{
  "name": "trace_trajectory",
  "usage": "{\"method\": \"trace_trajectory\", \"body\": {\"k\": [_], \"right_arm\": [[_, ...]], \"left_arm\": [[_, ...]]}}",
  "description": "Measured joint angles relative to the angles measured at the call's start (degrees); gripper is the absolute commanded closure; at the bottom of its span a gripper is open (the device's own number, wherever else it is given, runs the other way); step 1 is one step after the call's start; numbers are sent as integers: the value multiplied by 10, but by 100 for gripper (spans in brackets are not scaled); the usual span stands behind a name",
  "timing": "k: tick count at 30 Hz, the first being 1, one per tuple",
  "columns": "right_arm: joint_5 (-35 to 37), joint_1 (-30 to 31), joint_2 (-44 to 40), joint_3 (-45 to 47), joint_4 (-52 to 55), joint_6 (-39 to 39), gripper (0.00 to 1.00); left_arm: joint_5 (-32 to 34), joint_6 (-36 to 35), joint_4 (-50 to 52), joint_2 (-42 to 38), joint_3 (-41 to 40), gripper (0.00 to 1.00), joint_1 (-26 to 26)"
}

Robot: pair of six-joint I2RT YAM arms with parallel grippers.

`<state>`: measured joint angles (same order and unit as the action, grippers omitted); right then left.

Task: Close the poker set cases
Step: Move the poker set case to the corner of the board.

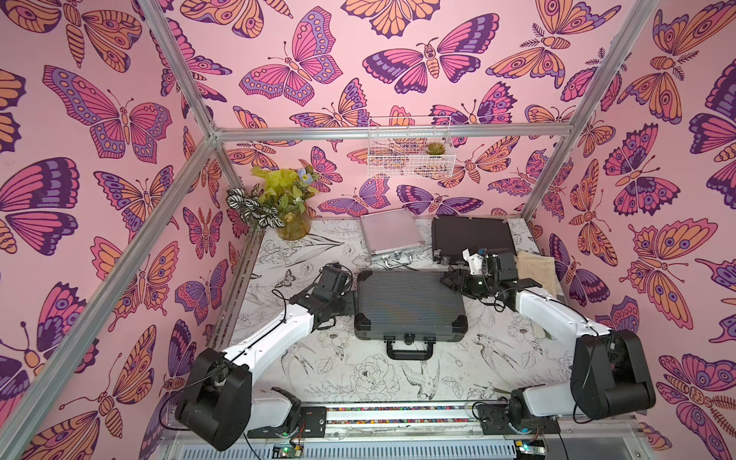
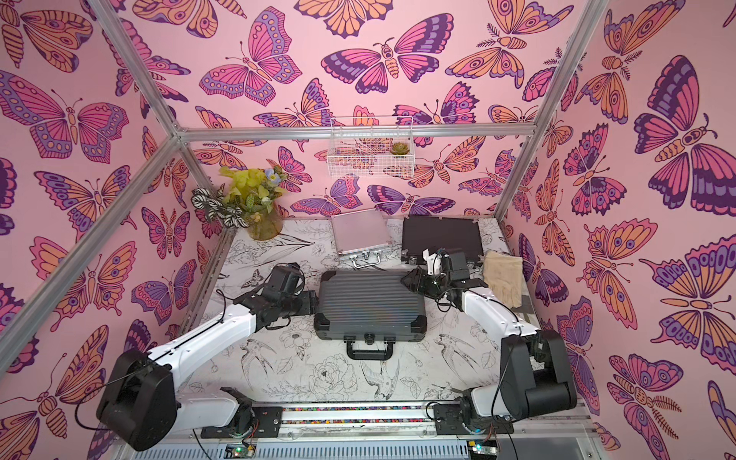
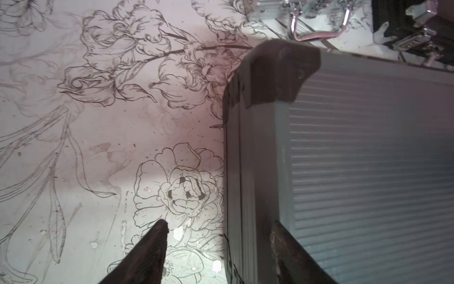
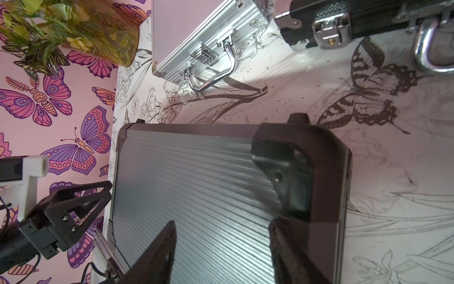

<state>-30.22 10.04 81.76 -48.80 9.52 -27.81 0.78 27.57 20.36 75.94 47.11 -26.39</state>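
The large dark-grey ribbed case [image 1: 410, 306] [image 2: 370, 306] lies flat mid-table with its lid down and its handle toward the front. My left gripper [image 1: 350, 302] [image 3: 218, 228] is open at its left edge: one finger hangs over the table, the other over the ribbed lid [image 3: 368, 159]. My right gripper [image 1: 450, 278] [image 4: 222, 226] is open just above the lid's back right corner [image 4: 282, 172] and holds nothing. Behind stand the small silver case [image 1: 392, 235] [image 4: 186, 29], lid down, and the wide black case [image 1: 472, 239] [image 4: 368, 12] with silver latches.
A vase of plants [image 1: 292, 223] stands at the back left corner. A beige glove [image 1: 537, 271] lies by the right wall beside the right arm. A white wire basket [image 1: 410, 151] hangs on the back wall. The floral table top [image 1: 318, 358] is bare at the front.
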Motion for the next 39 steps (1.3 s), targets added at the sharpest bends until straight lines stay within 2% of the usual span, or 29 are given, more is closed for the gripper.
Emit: {"method": "trace_trajectory", "body": {"k": [8,12,15,22,28,34,39], "right_arm": [[21,2,-26,6,31,24,32],[35,-1,-47,4,62,36,20],[75,-9,-49,10,109,40,16],[93,-14,-43,27,143,39,19],[43,-10,-14,32,96,35,23],[68,18,-2,24,75,12,24],[93,86,32,8,18,-18,25]], "left_arm": [[-20,2,-10,2,3,34,1],[-41,2,-10,6,5,34,-2],[-49,2,-10,6,5,34,-3],[-64,2,-13,7,5,34,-4],[-75,4,-19,8,6,33,-5],[-72,8,-23,8,7,33,-5],[-42,12,-14,6,8,33,-1]]}}
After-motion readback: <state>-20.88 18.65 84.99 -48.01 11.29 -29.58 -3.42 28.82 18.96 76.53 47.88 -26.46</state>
